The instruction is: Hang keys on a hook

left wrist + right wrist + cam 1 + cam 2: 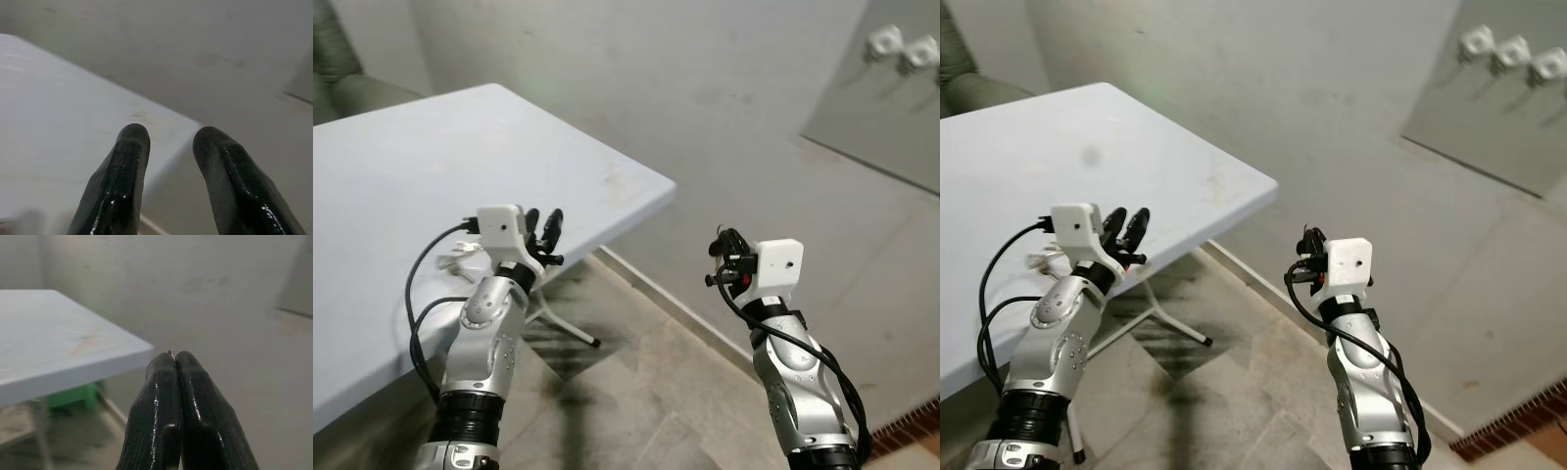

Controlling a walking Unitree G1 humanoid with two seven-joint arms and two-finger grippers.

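Several white hooks (1511, 51) sit on a grey wall panel (881, 117) at the upper right, well above and beyond both arms. My left gripper (546, 217) is raised over the white table's (401, 157) near edge, open, with nothing between its fingers (129, 161). A small pale object (456, 257) lies on the table just behind that wrist; it is too small to identify. My right gripper (719, 243) is held up over the floor to the right of the table, shut, with a tiny metal glint (170, 352) at the tips of its pressed-together fingers.
The table's corner (668, 186) juts toward the grey wall. Its white leg (570, 328) stands on the tiled floor (636, 392) between my arms. A green thing (73, 395) sits under the table. A dark couch (337, 69) is at the far left.
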